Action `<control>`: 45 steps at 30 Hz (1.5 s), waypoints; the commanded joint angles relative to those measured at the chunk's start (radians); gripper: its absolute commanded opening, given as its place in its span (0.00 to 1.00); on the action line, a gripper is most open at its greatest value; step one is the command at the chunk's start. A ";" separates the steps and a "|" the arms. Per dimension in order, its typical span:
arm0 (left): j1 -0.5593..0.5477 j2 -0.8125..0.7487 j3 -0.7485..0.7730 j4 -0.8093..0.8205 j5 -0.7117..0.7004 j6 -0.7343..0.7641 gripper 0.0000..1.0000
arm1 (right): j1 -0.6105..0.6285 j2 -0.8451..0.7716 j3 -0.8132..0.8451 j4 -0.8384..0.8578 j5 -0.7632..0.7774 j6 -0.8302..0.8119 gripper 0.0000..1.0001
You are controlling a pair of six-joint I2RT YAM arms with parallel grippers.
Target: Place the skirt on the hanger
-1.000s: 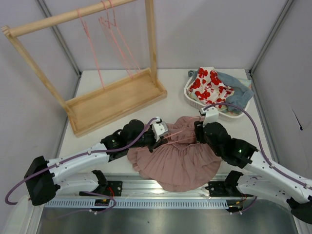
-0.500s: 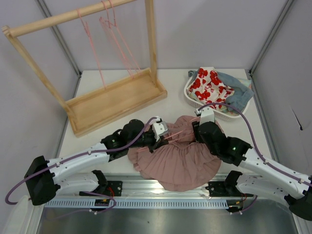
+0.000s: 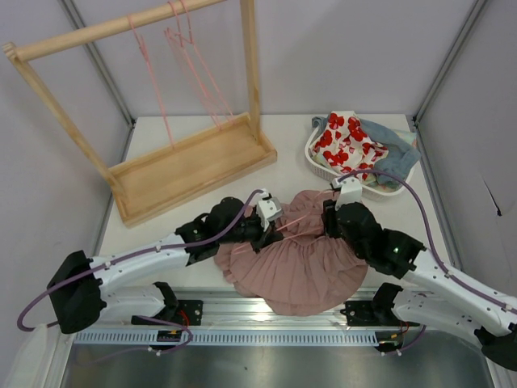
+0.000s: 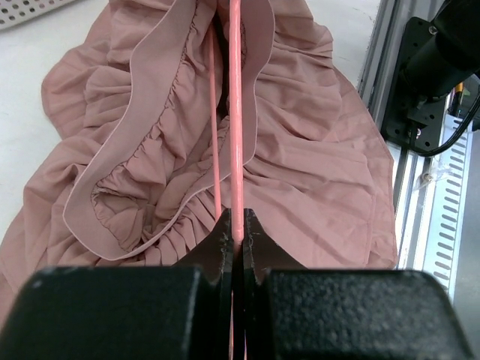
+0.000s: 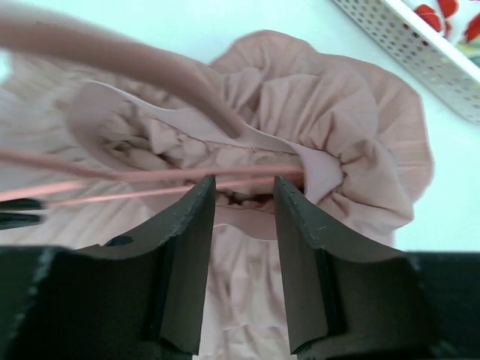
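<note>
The skirt (image 3: 295, 263) lay in a crumpled pink heap on the table (image 3: 291, 153), near its front edge and between the two arms, its pleats fanning toward the metal rail. The hanger (image 3: 297, 220) lay across the top of it, running from one hand to the other.

The left hand (image 3: 273, 222) was shut tight on one pink wire of the hanger. In its own wrist view, the fingers (image 4: 222, 232) pinched the thicker wire (image 4: 235, 112) with no gap to be seen. A thinner wire ran just beside that one, and both passed up into the gathered waist opening of the skirt (image 4: 315, 172).

The right hand (image 3: 329, 217) hovered low over the far side of the skirt, by the waist. From its wrist, the two dark fingers (image 5: 191, 247) stood apart. The hanger's wires (image 5: 150, 176) crossed just beyond their tips, and the waistband (image 5: 255, 154) showed through the gap. I could not tell whether either finger touched the cloth or the wire.

Farther back on the left stood a wooden rack (image 3: 186, 162) with a few more pink hangers (image 3: 190, 65) dangling from its bar. At the back right sat a white basket (image 3: 313, 158) holding a white cloth with red flowers (image 3: 343, 141) and a blue-grey garment (image 3: 396, 153), close to the skirt's far edge.
</note>
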 commanded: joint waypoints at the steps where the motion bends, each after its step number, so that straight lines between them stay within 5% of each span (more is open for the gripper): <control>1: -0.008 0.025 0.029 0.053 0.031 -0.027 0.00 | 0.001 -0.074 0.025 0.041 -0.049 0.109 0.43; 9: -0.009 0.106 0.071 0.018 0.034 -0.013 0.00 | -0.001 -0.137 0.123 -0.038 -0.054 0.200 0.57; 20: -0.009 0.193 0.144 0.020 -0.021 -0.021 0.00 | 0.004 -0.064 0.068 0.048 -0.132 0.231 0.61; 34: -0.031 0.244 0.173 0.018 0.053 0.016 0.00 | 0.009 0.084 0.034 0.206 0.118 0.229 0.59; 41: -0.032 0.258 0.213 -0.011 0.030 0.050 0.00 | 0.007 0.128 -0.018 0.272 0.135 0.208 0.37; 45: -0.031 0.247 0.219 -0.023 0.025 0.050 0.00 | 0.007 0.140 -0.038 0.242 0.179 0.226 0.09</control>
